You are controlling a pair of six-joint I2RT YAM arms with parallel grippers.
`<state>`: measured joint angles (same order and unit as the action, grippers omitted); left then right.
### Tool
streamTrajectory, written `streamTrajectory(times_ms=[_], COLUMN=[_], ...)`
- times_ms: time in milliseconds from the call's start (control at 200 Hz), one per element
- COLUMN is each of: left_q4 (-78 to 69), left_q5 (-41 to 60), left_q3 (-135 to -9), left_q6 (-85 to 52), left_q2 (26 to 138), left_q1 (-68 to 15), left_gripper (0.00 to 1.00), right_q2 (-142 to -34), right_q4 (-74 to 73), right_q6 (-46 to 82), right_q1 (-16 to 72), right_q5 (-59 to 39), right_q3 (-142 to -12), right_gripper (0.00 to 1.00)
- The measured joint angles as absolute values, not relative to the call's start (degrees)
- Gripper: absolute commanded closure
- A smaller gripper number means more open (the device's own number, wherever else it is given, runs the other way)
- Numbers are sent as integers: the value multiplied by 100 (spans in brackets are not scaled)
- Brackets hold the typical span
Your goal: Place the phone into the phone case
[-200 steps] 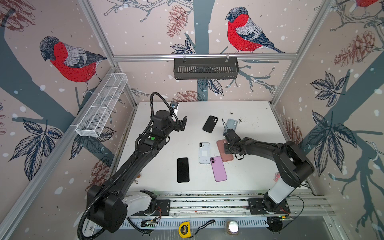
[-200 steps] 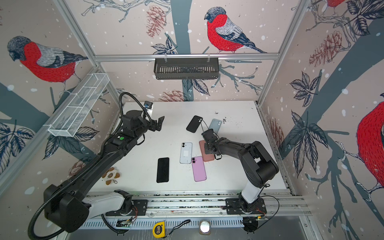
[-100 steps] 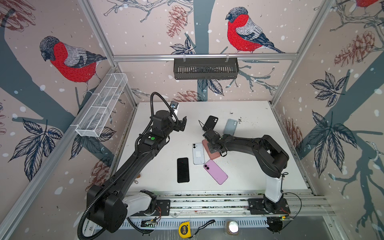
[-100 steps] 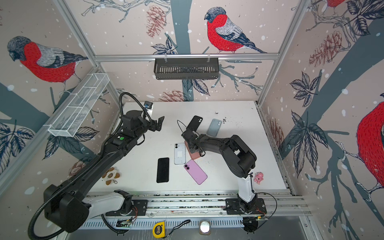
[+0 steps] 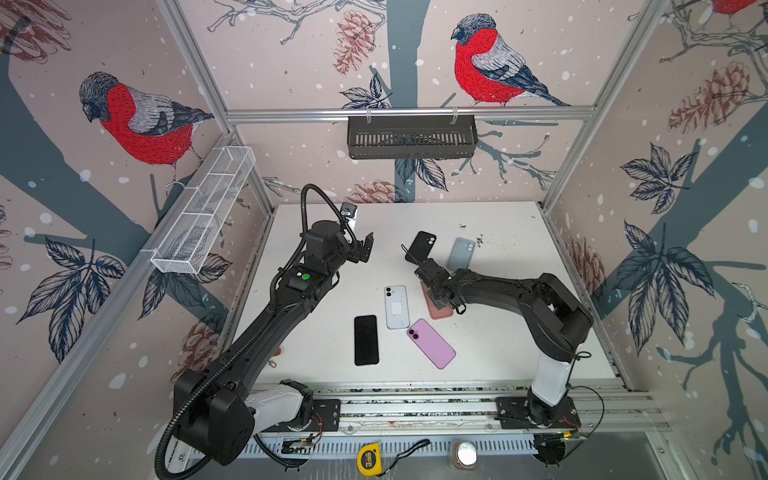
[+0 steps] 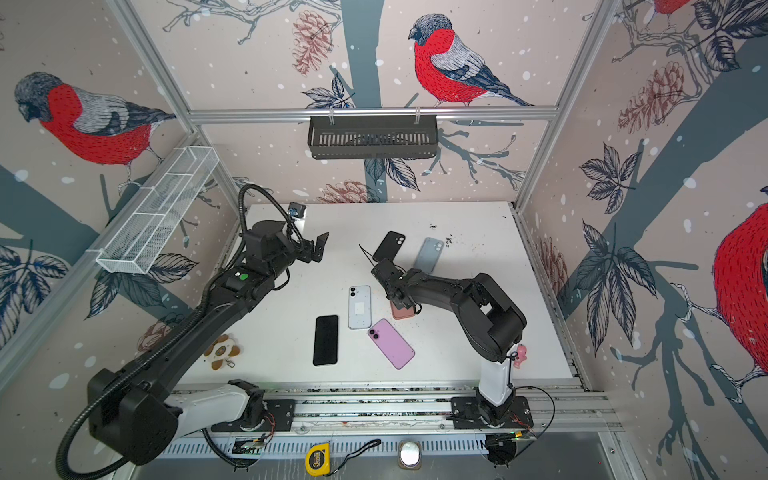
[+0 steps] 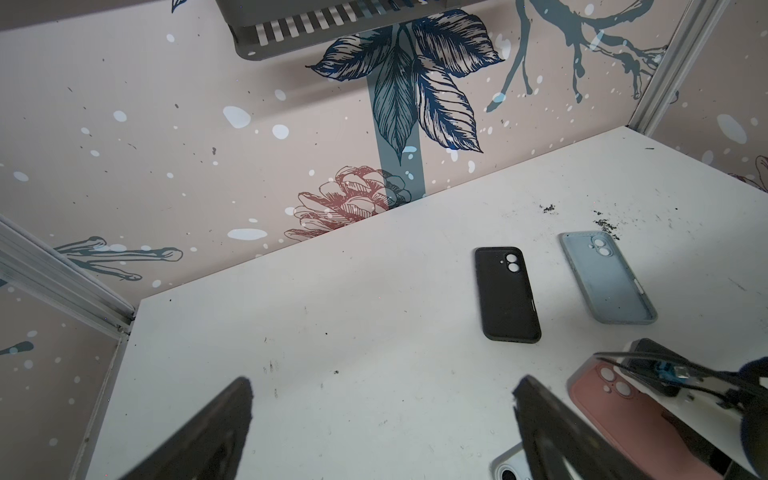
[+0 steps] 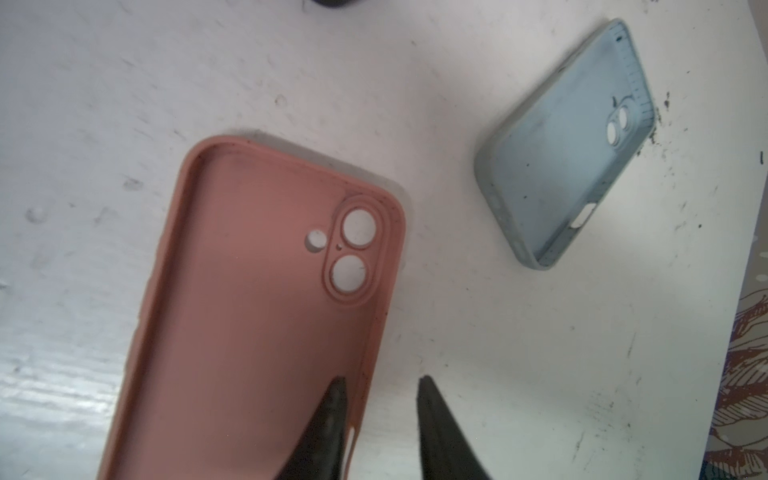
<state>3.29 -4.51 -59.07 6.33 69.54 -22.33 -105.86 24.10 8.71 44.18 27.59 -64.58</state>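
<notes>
I'm seeing the right end effector [image 8: 380,380] with its jaws parted, straddling one long rim of the pink case [image 8: 257,311] without pinching it. The left end effector [image 7: 382,384] is hovering spread wide over the desk [image 7: 332,332]. The lilac phone [image 5: 431,343] is lying camera-side up near that case, outside it.
</notes>
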Motion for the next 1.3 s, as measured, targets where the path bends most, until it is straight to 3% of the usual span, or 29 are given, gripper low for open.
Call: streamTrajectory(times_ms=[160, 285, 520, 921, 1121, 1301], left_q4=[333, 336, 353, 366, 366, 366], left_q5=[-454, -451, -425, -414, -414, -412], left_q3=[-5905, -5905, -5905, -5907, -5907, -5907], left_q6=[639, 639, 635, 624, 624, 624], left_q2=[6987, 6989, 6989, 7026, 7026, 7028], left_q1=[-2239, -2246, -2250, -2250, -2252, -2257], left_gripper=[2, 2, 3, 3, 3, 3], right_q2=[-10156, -9548, -8914, -9393, -9454, -9238], right_q4=[2578, 2602, 2576, 2495, 2351, 2698], right_q6=[897, 1094, 1684, 2078, 2106, 2117], right_q1=[4539, 4818, 5507, 6060, 6106, 5975], right_q5=[2657, 1968, 405, 346, 405, 419], right_q3=[-6506, -6254, -5262, -4980, -5030, -5148], right_gripper=[25, 0, 0, 0, 23, 32])
